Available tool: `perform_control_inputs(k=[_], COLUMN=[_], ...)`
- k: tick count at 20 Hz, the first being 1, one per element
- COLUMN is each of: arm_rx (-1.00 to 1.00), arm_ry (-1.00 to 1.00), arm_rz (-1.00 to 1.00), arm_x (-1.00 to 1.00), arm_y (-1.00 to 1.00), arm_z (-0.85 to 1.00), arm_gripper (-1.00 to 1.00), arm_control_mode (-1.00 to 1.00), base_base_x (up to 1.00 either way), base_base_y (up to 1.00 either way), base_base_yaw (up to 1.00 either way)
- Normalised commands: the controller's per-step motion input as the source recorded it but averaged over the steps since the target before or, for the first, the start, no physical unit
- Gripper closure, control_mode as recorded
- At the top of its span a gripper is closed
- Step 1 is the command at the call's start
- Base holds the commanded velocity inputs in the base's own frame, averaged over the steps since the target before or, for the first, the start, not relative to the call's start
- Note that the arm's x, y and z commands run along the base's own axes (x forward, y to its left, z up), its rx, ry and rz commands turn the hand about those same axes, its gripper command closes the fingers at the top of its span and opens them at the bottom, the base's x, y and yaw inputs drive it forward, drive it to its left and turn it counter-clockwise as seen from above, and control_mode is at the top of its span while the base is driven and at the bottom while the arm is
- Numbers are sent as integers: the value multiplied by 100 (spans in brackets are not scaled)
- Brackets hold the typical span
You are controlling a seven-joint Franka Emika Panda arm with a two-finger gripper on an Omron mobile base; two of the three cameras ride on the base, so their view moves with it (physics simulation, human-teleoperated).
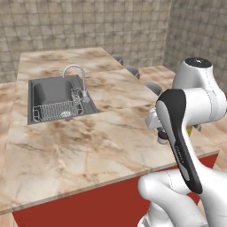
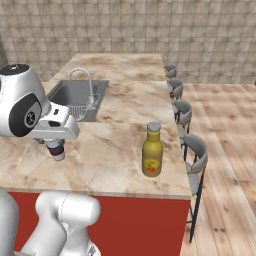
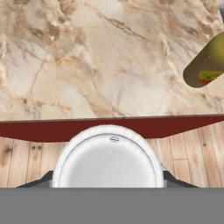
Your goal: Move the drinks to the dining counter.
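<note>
One olive-yellow bottle (image 2: 152,151), one small white container (image 2: 56,149), one dining counter (image 2: 115,155), one sink (image 1: 53,95), one faucet (image 1: 75,71), four stools (image 2: 196,152) at frame right.

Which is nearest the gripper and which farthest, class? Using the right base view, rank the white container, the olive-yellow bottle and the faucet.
1. White container: held in the gripper, at the counter's near edge.
2. Olive-yellow bottle: to its right, upright on the same counter.
3. Faucet: farther back, at the sink.
</note>
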Motion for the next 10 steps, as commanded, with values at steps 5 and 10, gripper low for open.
perform_control_inputs(k=[5, 10], arm_rx=[0, 0], arm_ry=[2, 8], arm_rz=[0, 0], arm_x=[3, 21], arm_y=[0, 0], arm_z=[-3, -14], arm_gripper=[100, 100], arm_control_mode=[-100, -100], base_base_x=[3, 0], base_base_y=[0, 0], base_base_yaw=[-1, 0])
